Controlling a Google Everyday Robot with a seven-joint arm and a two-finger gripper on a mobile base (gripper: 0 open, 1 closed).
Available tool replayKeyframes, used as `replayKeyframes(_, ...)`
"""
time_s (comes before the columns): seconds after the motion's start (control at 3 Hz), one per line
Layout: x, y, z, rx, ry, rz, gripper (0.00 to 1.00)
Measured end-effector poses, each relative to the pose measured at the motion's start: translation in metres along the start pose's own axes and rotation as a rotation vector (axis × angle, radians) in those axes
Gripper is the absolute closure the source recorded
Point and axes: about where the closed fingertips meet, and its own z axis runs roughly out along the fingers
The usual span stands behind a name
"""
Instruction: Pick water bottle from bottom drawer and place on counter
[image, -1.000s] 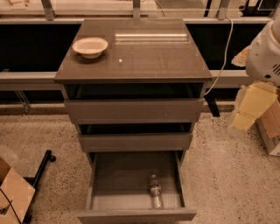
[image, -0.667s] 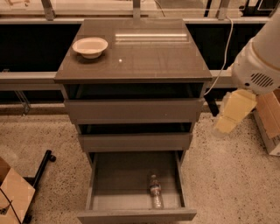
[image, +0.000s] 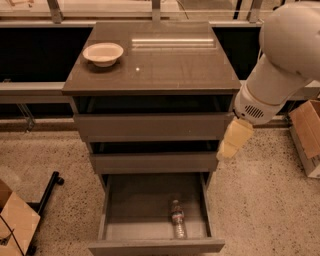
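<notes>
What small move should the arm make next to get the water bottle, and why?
Probably lower the gripper and bring it inward over the bottom drawer. It hangs by the right end of the middle drawer, higher than the water bottle and off to its side; the bottle lies in the open drawer, near the front.

Inventory, counted by kind:
- Counter (image: 170, 65): 1, on top of the cabinet.
- Drawers: 3, namely the top drawer (image: 150, 126), the middle drawer (image: 152, 162) and the bottom drawer (image: 155, 246), nearest.
- Bottle (image: 177, 220): 1, lying in the bottom drawer, right of centre.
- Bowl (image: 103, 53): 1, white, on the counter's far left.
- Arm (image: 285, 55): 1, at right.
- Gripper (image: 227, 147): 1, right of the cabinet, level with the middle drawer.
- Cardboard boxes: 2, a left box (image: 15, 225), near, and a right box (image: 307, 135).
</notes>
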Motion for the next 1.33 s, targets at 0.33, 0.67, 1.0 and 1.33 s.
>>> replayKeyframes(0.33,0.000,-0.001,0.001,0.001,0.001,0.005,0.00)
replayKeyframes(0.67,0.000,0.001,0.016,-0.012,0.020,0.051,0.00)
replayKeyframes(1.0,-0.004,0.003,0.055,-0.044,0.032,0.138,0.00)
replayKeyframes(1.33,-0.006,0.002,0.108,-0.064,0.064,0.233,0.00)
